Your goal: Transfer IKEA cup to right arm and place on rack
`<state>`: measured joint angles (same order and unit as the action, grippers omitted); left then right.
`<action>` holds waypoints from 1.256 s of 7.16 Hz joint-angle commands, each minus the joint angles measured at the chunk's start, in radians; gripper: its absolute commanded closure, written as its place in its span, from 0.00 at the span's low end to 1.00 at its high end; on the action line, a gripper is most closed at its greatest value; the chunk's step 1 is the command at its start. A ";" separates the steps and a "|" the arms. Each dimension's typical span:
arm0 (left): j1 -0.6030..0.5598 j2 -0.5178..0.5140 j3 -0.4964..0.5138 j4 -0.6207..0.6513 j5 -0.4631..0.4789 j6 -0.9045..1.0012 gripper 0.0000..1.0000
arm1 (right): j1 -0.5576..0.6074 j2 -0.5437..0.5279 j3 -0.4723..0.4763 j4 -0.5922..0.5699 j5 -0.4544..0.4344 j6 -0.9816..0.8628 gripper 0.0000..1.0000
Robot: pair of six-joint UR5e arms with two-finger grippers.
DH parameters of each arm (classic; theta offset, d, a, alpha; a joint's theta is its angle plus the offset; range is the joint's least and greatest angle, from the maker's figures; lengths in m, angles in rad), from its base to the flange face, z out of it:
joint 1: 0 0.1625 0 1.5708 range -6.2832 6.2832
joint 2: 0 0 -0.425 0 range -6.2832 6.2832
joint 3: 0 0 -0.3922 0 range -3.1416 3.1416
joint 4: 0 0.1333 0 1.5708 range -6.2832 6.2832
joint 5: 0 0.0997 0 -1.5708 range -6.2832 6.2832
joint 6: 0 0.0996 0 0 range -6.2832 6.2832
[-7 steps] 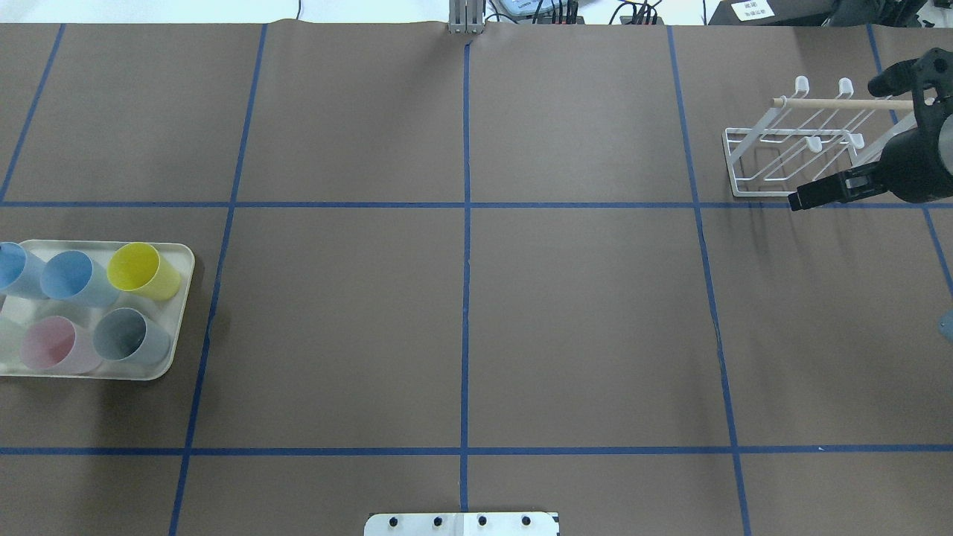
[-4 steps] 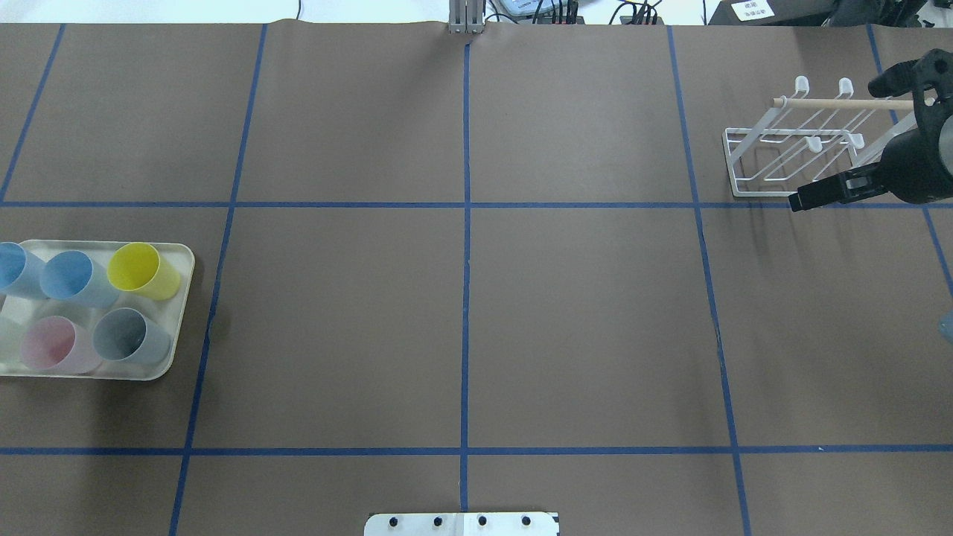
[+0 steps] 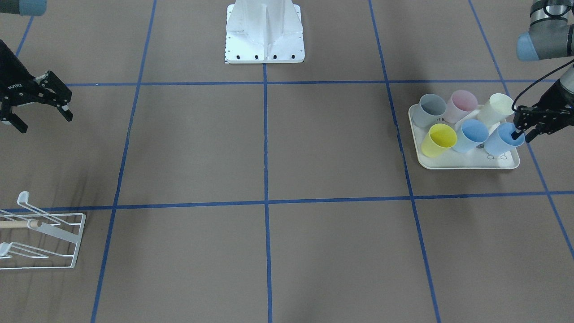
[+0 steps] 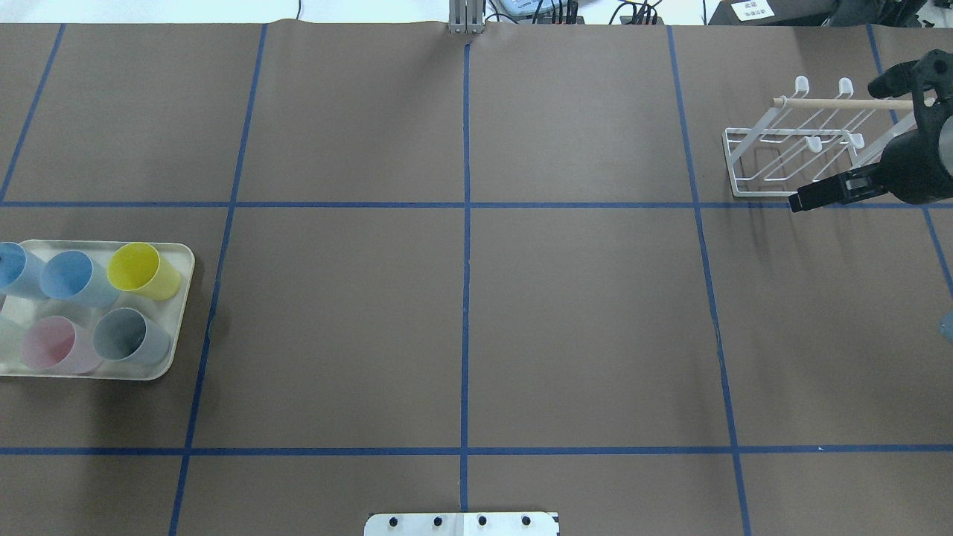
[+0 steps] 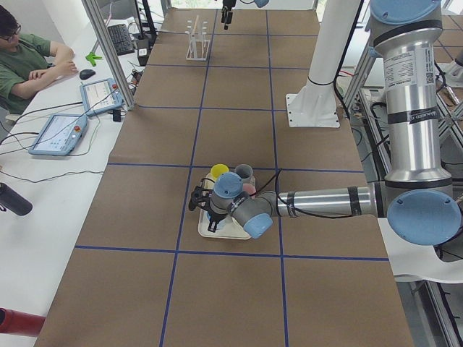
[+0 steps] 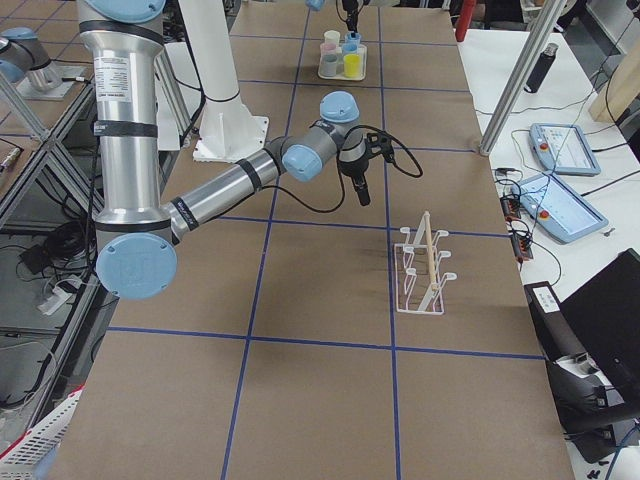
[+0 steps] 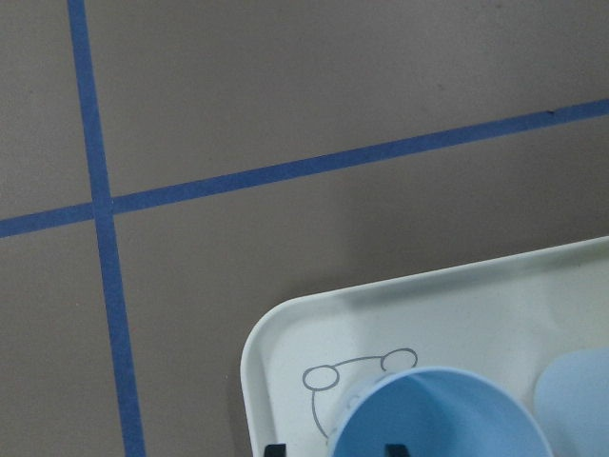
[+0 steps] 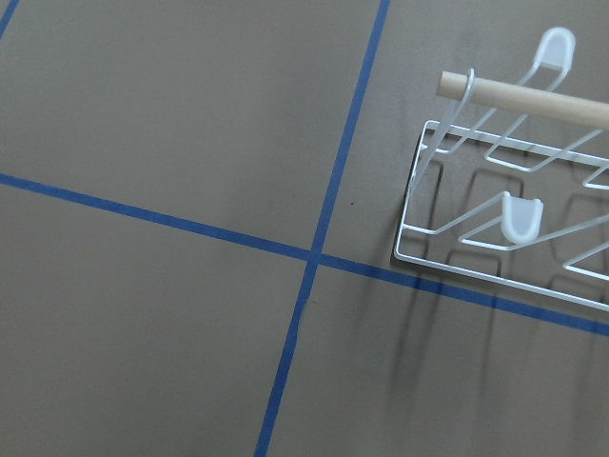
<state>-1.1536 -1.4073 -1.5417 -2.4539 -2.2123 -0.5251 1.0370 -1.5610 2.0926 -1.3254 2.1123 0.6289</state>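
Several pastel IKEA cups lie in a cream tray [image 3: 448, 165] on my left side. My left gripper [image 3: 521, 134] is closing and straddles the rim of the outermost blue cup [image 3: 498, 143]. In the left wrist view that blue cup [image 7: 447, 419] fills the bottom edge, with one fingertip inside its rim and one outside. The white wire rack [image 4: 774, 149] with its wooden dowel stands at the far right. My right gripper [image 3: 45, 124] hovers open and empty just on the near side of the rack [image 3: 49, 242].
Yellow [image 4: 141, 269], grey [image 4: 126, 335], pink [image 4: 52, 344] and another blue cup [image 4: 71, 277] share the tray. Blue tape lines grid the brown table. The robot base [image 3: 264, 31] stands at mid table edge. A person sits at a side desk [image 5: 29, 58].
Almost nothing has moved. The outermost blue cup has edged slightly toward the view's left edge, and the right wrist has stayed still.
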 commanded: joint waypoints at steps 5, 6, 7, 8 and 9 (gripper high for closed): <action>-0.014 -0.005 -0.011 0.006 -0.064 -0.001 1.00 | -0.005 0.033 -0.005 0.002 0.002 -0.002 0.00; -0.099 -0.013 -0.012 0.007 -0.107 0.000 1.00 | -0.008 0.088 -0.014 0.002 0.003 -0.012 0.00; -0.150 -0.016 -0.018 0.013 -0.101 -0.013 1.00 | -0.015 0.142 -0.032 0.005 0.003 -0.012 0.00; -0.219 -0.027 -0.020 0.013 -0.106 -0.015 1.00 | -0.024 0.186 -0.034 0.006 0.002 -0.014 0.00; -0.271 -0.050 -0.021 0.018 -0.106 -0.016 1.00 | -0.034 0.229 -0.040 0.006 -0.003 -0.014 0.00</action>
<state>-1.3529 -1.4354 -1.5606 -2.4403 -2.3145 -0.5383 1.0145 -1.3885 2.0602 -1.3202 2.1133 0.6161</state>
